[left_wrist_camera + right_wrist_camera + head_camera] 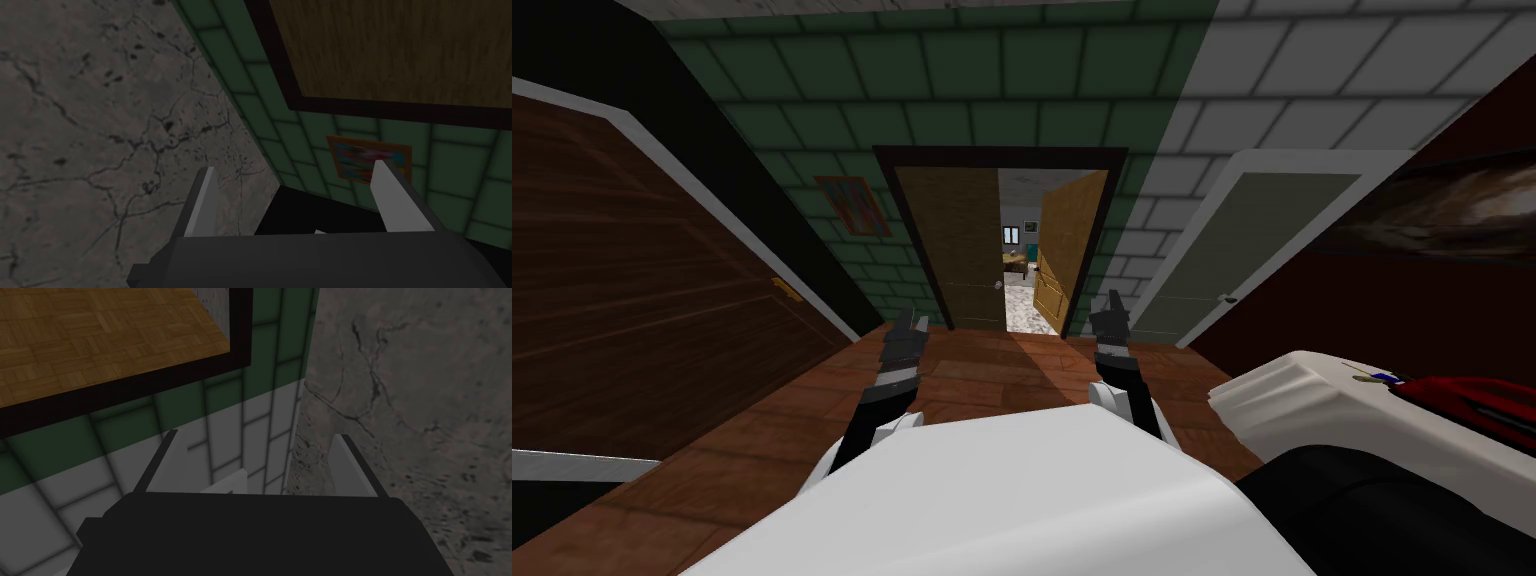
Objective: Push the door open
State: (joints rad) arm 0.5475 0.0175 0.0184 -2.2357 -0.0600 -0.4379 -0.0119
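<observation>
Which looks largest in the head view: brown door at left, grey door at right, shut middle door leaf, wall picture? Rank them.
1. brown door, though it is the nearest.
2. grey door.
3. door leaf, farther off, so its true size is unsure.
4. picture.

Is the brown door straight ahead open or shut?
Half open. The right leaf is swung aside, showing a bright room through the gap; the left leaf sits flat in the dark frame.

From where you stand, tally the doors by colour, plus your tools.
Dark brown wooden door: 1
Tan wooden door leaves: 2, shut leaf, open leaf
Grey-green door in white frame: 1
Tools: 2, left tool, right tool
Total: 6
</observation>
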